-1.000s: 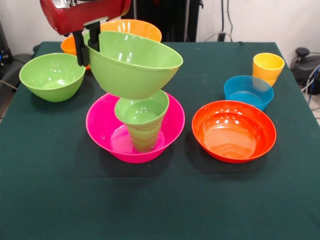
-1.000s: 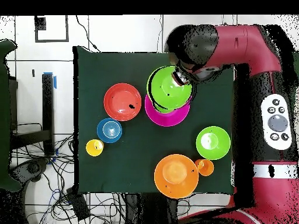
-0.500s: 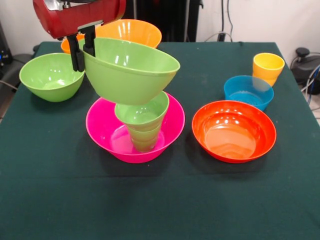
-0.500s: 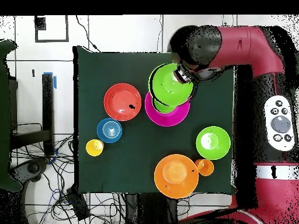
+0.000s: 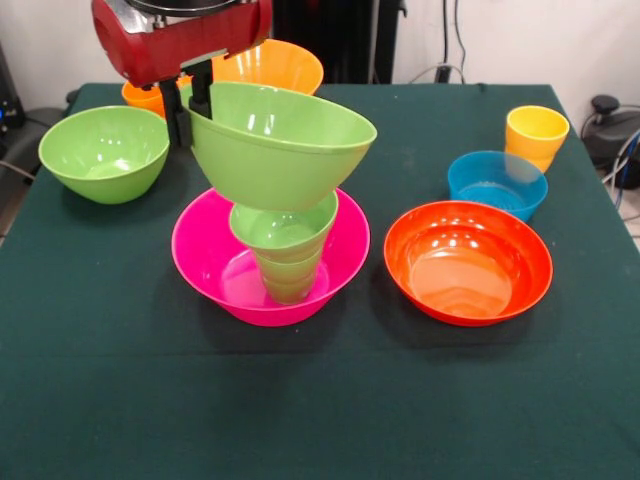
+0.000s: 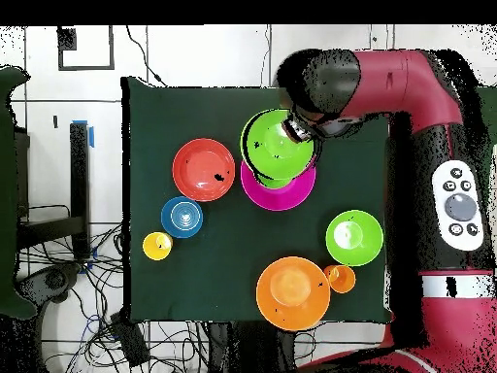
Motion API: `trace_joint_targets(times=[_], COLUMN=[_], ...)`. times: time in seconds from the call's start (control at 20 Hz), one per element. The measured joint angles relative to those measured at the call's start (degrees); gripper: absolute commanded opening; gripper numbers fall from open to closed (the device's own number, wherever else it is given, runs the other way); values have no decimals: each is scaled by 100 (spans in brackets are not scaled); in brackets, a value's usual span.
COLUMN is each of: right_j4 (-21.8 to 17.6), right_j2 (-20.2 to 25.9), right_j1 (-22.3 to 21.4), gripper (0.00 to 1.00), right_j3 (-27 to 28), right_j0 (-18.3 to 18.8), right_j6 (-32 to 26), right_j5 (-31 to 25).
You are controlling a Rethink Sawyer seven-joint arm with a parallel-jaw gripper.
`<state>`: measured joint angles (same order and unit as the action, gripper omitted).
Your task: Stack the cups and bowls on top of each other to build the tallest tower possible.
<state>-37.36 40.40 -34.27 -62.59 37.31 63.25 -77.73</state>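
Above the pink bowl (image 5: 270, 262), the pincer (image 5: 190, 100) is closed on the rim of a large light green bowl (image 5: 280, 145), holding it tilted over the small green bowl and cup (image 5: 285, 240) standing inside the pink one. Compared with half a second earlier, the held bowl has shifted sideways, so it sits more squarely over that stack; its underside looks close to or touching the small bowl's rim. That suggests placement is near. Other bowls and cups sit apart around the pink bowl on the tabletop (image 5: 320, 400).
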Motion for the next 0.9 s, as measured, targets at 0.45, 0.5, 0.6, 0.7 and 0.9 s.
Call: trace_joint_targets(times=[0.45, 0.5, 0.6, 0.7, 0.9], right_j4=[76, 77, 78, 78, 78], right_j2=[-1, -1, -1, -1, -1], right_j1=[-9, -12, -16, -17, -19], gripper=[0, 0, 0, 0, 0], right_j3=[-173, -194, -227, -245, -249], right_j0=[1, 1, 1, 1, 1], right_j6=[0, 0, 0, 0, 0], right_j5=[195, 199, 202, 202, 202])
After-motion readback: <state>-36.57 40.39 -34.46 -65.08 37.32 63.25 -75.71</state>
